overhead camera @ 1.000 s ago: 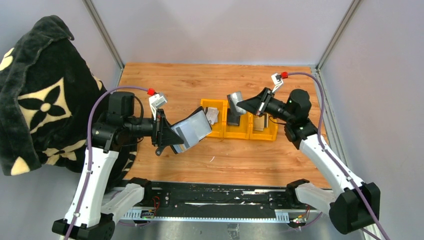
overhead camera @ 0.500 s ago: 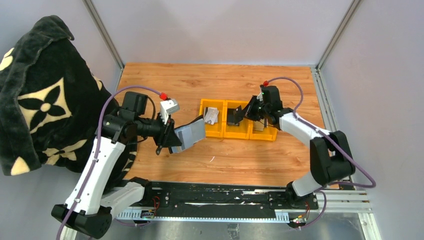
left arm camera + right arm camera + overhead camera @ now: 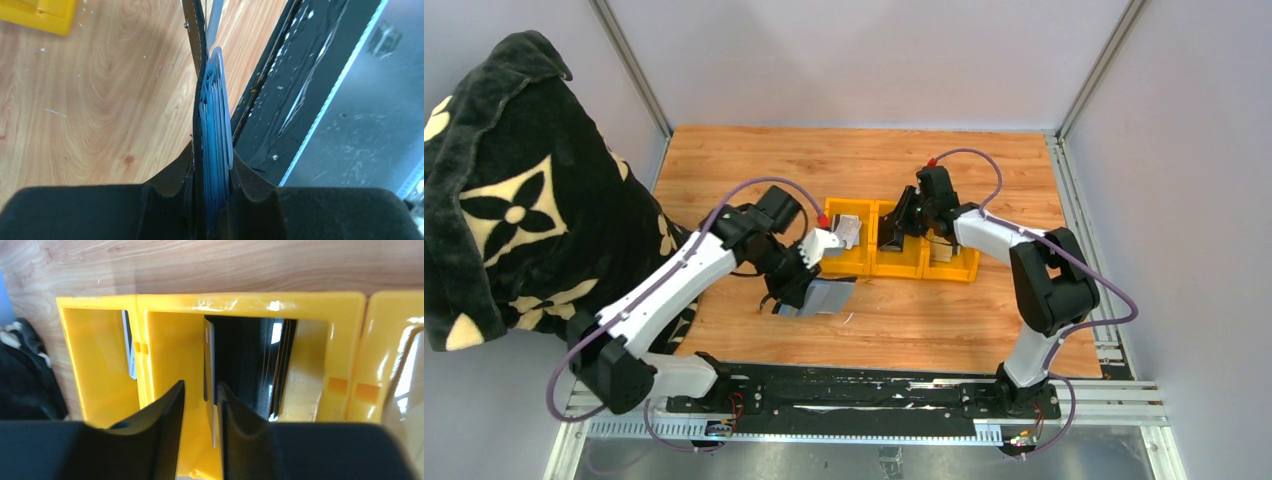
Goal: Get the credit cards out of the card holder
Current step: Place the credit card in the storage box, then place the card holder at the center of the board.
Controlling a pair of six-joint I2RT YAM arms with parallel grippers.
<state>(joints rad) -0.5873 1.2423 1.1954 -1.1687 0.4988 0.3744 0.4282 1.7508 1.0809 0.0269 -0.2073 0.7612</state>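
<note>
Looking down from overhead, I see the black patterned blanket (image 3: 504, 180) heaped at the left, the bulkiest thing in view, beside the wooden surface (image 3: 754, 160). A row of three yellow bins (image 3: 904, 270) sits mid-surface. Through the right wrist camera, the bin nearest my left arm (image 3: 95, 360) holds several cards leaning on its wall. The middle bin (image 3: 240, 302) holds several dark cards standing on edge. The far bin (image 3: 395, 305) shows only a whitish sheen I cannot identify. My right fingers (image 3: 200, 405) hang over the middle bin, parted, with a thin card on edge in the gap. Yellow shows beside that card, so I judge it is not pinched.

The card holder (image 3: 198, 55) is off the surface, above its near edge. It is clenched in my left fingers (image 3: 212, 187) with a stack of clear bluish plastic sleeves inside it.

I expect the holder to be light and soft, its leather wall bowing under the squeeze. The plastic sleeves look thin, soft and slick, and they are packed together, so two could cling together. The place to take hold is any card edge showing past a sleeve, pinching one card across its flat faces.
</note>
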